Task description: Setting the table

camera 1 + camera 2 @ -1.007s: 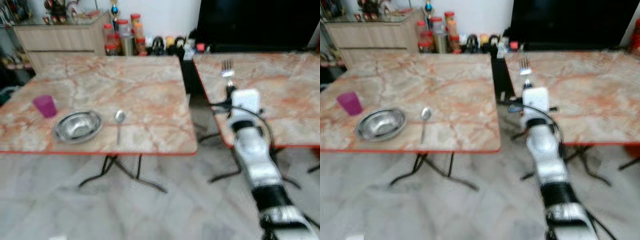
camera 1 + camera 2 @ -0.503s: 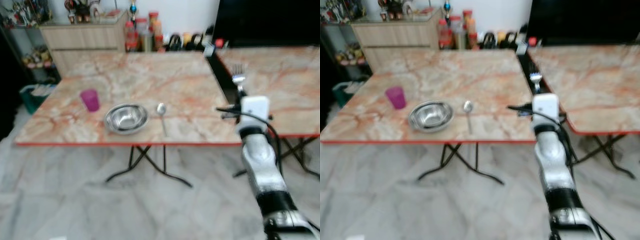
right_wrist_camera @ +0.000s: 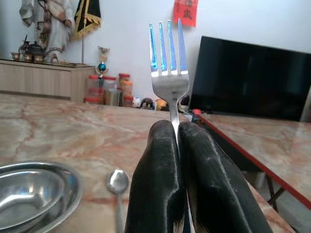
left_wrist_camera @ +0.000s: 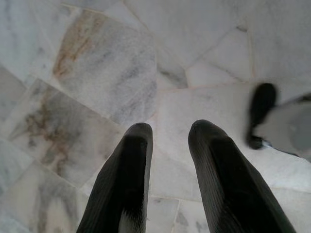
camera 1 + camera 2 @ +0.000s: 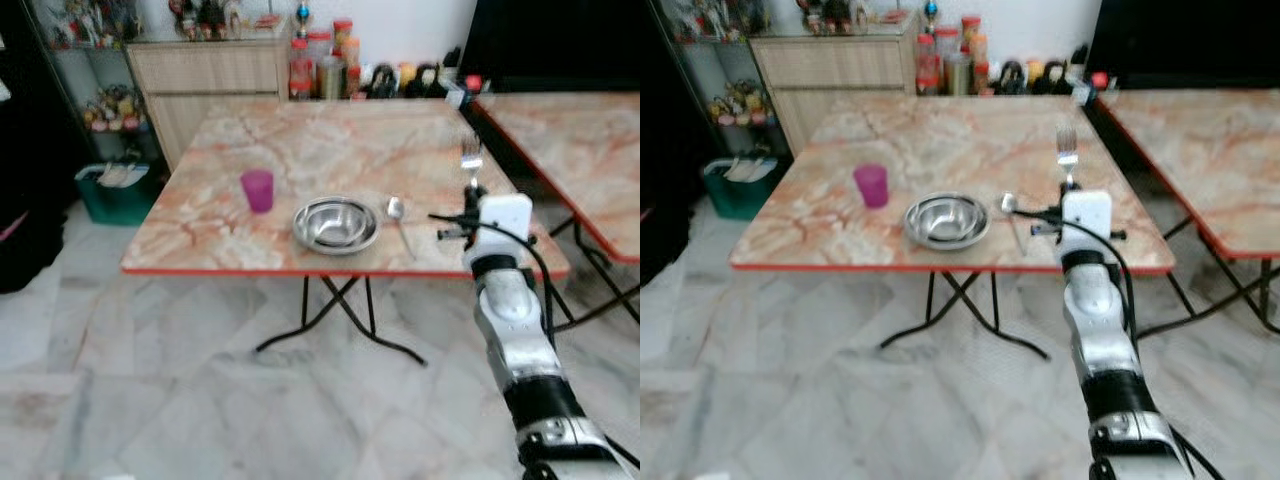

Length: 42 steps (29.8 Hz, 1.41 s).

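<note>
Fork (image 3: 169,53) is pinched upright between the two black fingers (image 3: 160,179) of the right hand (image 5: 470,190), tines pointing up, handle squeezed tight in the middle. That hand sits at the end of the silver right arm (image 5: 512,330), which reaches out to the near right part of the marble-pattern surface (image 5: 300,130) with the red edge.

On that surface there's a steel bowl (image 5: 336,222) near the front edge, a spoon (image 5: 398,218) lying just beside it on the right (bowl end facing away from the robot), and a purple cup (image 5: 257,189) standing to the left of the bowl, a bit apart from it. The fork is held up to the right of the spoon, not touching anything on the surface.

Left hand (image 4: 170,141) hangs down over the pale marble floor (image 4: 97,63), fingers slightly spread with nothing between them.

A second surface (image 5: 580,140) of the same kind stands off to the right, and a wooden cabinet (image 5: 205,75) and a row of jars (image 5: 325,70) are against the back wall.
</note>
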Tool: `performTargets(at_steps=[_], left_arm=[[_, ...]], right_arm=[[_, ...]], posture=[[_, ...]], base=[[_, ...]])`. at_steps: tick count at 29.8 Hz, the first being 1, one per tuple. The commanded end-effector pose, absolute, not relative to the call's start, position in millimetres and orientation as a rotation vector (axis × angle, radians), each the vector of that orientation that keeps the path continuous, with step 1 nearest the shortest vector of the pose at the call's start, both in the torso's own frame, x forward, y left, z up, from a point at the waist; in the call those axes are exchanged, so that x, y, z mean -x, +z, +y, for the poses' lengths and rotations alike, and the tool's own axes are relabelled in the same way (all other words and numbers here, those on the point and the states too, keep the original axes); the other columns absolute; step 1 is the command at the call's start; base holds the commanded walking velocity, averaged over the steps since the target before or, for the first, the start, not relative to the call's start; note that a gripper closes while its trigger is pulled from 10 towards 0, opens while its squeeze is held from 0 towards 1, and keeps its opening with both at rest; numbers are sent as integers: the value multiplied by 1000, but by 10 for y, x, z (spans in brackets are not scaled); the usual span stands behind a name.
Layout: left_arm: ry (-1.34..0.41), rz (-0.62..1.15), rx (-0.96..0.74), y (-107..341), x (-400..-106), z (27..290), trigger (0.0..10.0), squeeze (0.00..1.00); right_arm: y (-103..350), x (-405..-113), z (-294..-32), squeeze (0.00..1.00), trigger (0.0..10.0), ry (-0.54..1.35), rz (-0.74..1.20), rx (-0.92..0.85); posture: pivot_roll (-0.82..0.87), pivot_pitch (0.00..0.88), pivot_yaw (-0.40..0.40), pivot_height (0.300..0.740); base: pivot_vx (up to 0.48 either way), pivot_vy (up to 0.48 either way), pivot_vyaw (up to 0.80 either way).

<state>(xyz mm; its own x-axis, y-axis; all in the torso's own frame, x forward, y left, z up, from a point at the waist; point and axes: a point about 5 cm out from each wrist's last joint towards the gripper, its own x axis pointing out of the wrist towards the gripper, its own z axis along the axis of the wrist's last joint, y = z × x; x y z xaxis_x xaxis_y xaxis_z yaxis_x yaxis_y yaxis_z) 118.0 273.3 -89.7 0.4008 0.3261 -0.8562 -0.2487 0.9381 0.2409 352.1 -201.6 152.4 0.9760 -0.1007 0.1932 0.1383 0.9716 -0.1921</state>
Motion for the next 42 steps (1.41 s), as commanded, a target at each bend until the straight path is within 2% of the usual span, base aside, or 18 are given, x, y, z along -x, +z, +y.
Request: performTargets(at_steps=[1,11,42], left_arm=[[369,1080,-64,-884,-1207,2743,10000,0],[372,1088,-83,-884,-1200,2752,10000,0],[372,1087,-85,-881,-1201,2759,10000,0]], right_arm=[[1563,-3547,-1989,0,10000,-119,-190,177],[1514,-3547,-1998,0,10000,-119,-166,164],[1462,-3549,-1968,0,10000,-82,-134,200]], posture=[[45,0,-7,732],[48,0,-6,732],[46,0,-5,732]], base=[[0,0,0],[51,0,0],[337,0,-16]])
